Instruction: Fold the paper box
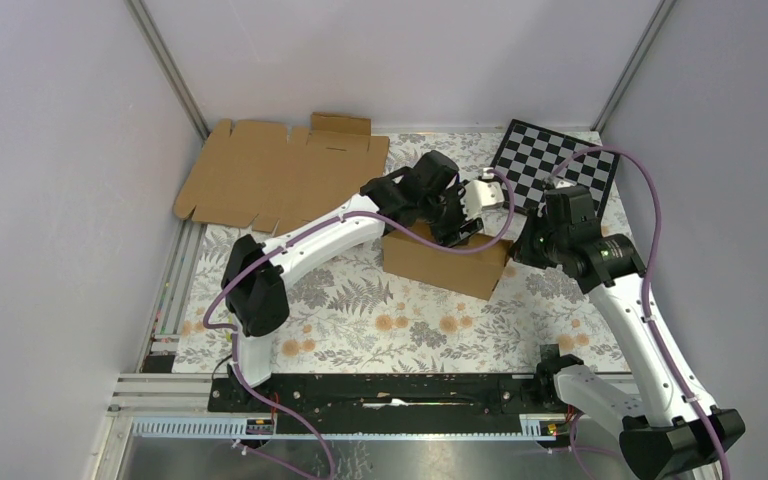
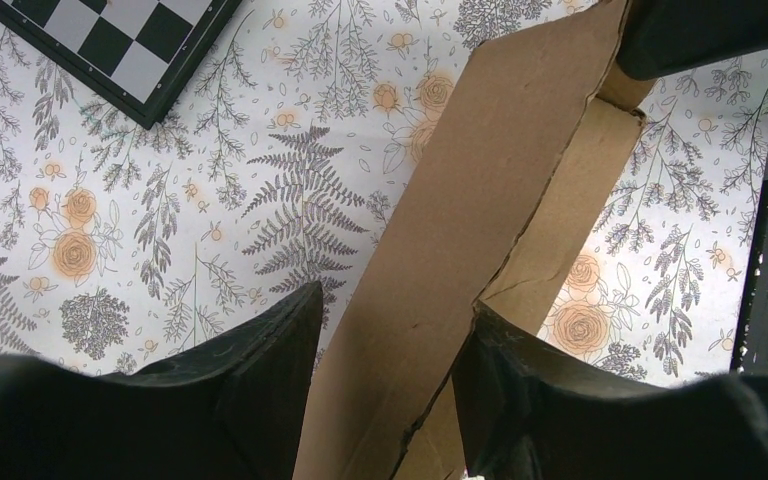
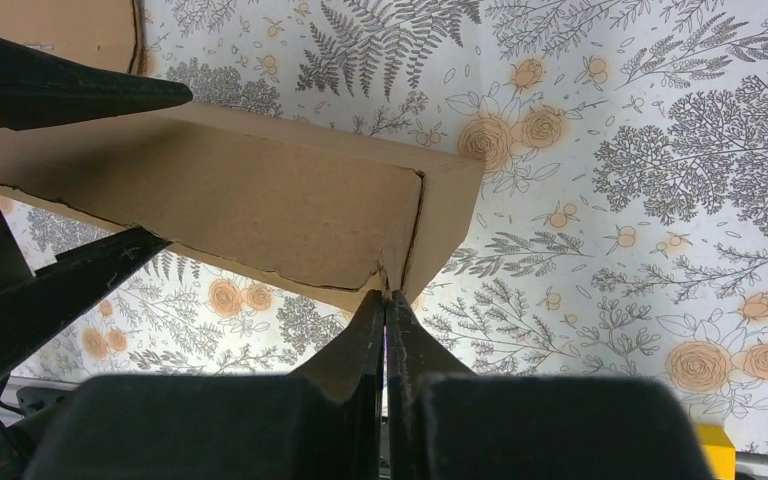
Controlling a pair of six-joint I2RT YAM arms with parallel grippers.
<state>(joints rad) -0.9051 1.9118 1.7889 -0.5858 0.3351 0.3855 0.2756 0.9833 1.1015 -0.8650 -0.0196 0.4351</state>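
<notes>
- Paper box [image 1: 445, 262]: plain brown corrugated cardboard, partly folded, standing about mid-desk and a little right of centre. Its long near wall is upright and runs left to right, with the right end somewhat nearer.
- Left arm [image 1: 300, 245] reaches from the near left across to the box's far side.
- Left fingers [image 2: 280, 345]: apart and straddling an upright wall of the box, which looks like two layers lying together. The right-hand finger touches the cardboard at the fold. A thin strip of cloth shows between the other finger and the wall, so this is not a firm clamp.
- Right arm [image 1: 640, 330] comes in from the near right to the box's right end.
- Right fingers [image 3: 385, 325]: closed tight, tip against tip, with nothing visible between them. The tips sit at the top edge of the box's corner, where the end wall meets the long wall.
- The right wrist view also shows both left fingers as black points, one on each side of the long wall at its left.
- Flat cardboard sheet [image 1: 280, 175]: unfolded die-cut with flaps and slots, lying at the far left of the desk, well apart from the box.
- Checkerboard [image 1: 560, 165]: black and white, flat at the far right, near the box's far right corner but apart from it.
- Desk [image 1: 360, 320]: covered with a floral-print cloth of grey ferns and orange roses.
- Purple cables [image 1: 652, 200] loop along both arms.
</notes>
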